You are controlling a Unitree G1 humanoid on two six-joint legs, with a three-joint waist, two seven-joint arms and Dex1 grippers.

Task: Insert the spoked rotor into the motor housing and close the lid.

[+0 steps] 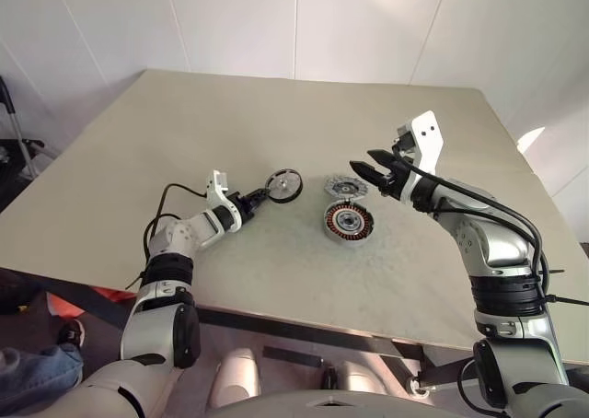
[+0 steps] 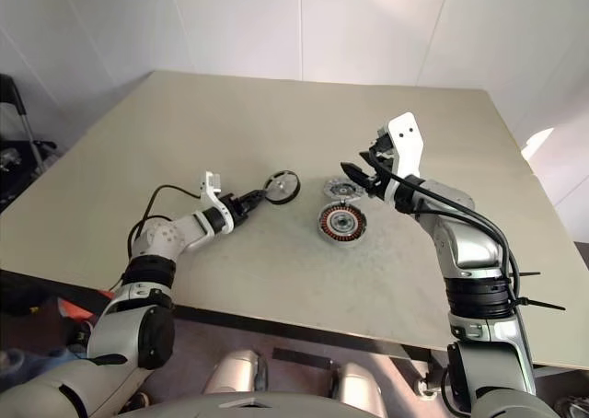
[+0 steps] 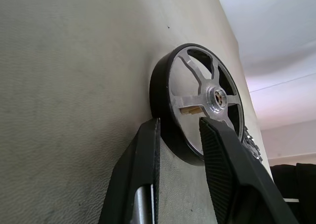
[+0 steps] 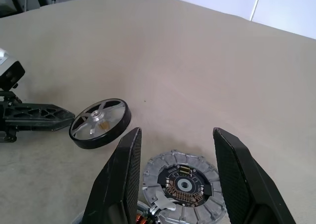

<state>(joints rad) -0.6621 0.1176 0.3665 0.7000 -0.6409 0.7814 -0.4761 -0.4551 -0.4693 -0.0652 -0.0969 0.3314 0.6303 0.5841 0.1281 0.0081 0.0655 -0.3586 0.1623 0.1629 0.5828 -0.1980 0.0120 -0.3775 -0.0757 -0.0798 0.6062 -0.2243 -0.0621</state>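
Note:
The spoked rotor [image 1: 284, 185], black-rimmed with silvery spokes, is tilted up on edge just above the table, left of the other parts. My left gripper [image 1: 261, 197] is shut on its near rim; in the left wrist view both fingers [image 3: 222, 160] clamp the rotor [image 3: 207, 95]. The motor housing [image 1: 348, 221], with copper windings, lies flat at the table's middle. Directly behind and touching it lies the silver lid [image 1: 345, 189]. My right gripper [image 1: 364, 172] hovers open above the lid, holding nothing. In the right wrist view its fingers [image 4: 126, 174] frame the lid [image 4: 182, 184].
The tan table [image 1: 276, 114] stretches bare behind and to both sides of the parts. Its front edge [image 1: 304, 317] runs below my arms. A black cable [image 1: 175, 190] loops off my left wrist.

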